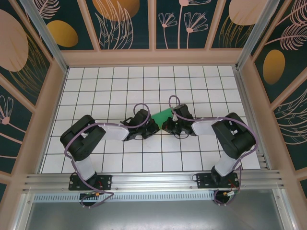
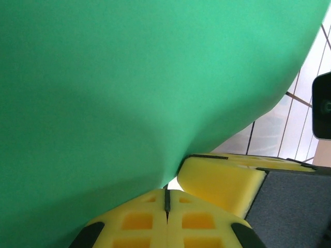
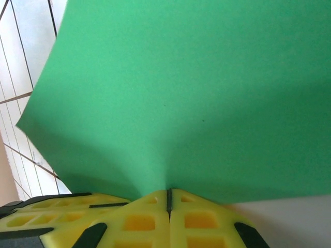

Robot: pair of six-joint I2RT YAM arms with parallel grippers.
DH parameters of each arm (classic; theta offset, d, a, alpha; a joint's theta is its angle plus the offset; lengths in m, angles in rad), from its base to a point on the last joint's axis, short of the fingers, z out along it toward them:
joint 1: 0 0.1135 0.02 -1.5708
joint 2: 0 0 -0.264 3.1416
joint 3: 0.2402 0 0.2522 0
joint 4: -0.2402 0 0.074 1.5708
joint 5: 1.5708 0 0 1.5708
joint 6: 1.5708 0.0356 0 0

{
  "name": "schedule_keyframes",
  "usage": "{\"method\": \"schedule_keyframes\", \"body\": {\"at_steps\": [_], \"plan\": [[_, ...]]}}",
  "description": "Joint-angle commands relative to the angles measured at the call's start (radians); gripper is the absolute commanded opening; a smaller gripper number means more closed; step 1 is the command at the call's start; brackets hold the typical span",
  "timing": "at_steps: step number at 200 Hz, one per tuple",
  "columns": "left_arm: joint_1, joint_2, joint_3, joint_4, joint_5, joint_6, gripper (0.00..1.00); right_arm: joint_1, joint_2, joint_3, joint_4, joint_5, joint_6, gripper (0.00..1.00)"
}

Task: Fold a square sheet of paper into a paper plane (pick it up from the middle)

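Top external: high behind the arm bases, facing down on the table (image 1: 96, 79).
Left wrist: close, past the left gripper (image 2: 166, 200) onto the square sheet of paper (image 2: 129, 88).
Right wrist: close, past the right gripper (image 3: 169, 199) onto it.
Shared: that sheet, mid-frame from above.

Seen from above, the left gripper (image 1: 154, 126) and right gripper (image 1: 167, 125) hide most of the square sheet of paper (image 1: 165, 115), leaving a small green wedge. In both wrist views it runs past the picture edges, and the left wrist view's right edge cuts off a dark object (image 2: 321, 106).
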Motion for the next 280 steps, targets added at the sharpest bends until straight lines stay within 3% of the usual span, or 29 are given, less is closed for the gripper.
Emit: {"method": "schedule_keyframes", "body": {"at_steps": [1, 54, 132, 232, 280], "plan": [[-0.007, 0.02, 0.017, 0.002, 0.001, -0.019, 0.0, 0.003, 0.018, 0.007, 0.026, 0.003, -0.003, 0.0], [-0.007, 0.029, 0.013, -0.044, -0.037, -0.028, 0.0, 0.001, -0.025, 0.01, 0.046, -0.013, -0.008, 0.0], [-0.007, 0.023, 0.022, -0.053, -0.034, -0.022, 0.0, 0.0, 0.033, 0.04, 0.021, 0.019, -0.005, 0.0], [-0.007, -0.002, -0.003, 0.078, -0.012, -0.026, 0.01, 0.0, 0.065, 0.042, -0.021, 0.021, -0.013, 0.0], [-0.008, 0.021, 0.016, -0.027, -0.071, -0.02, 0.0, 0.0, 0.069, 0.038, -0.018, 0.016, -0.011, 0.0]]}}
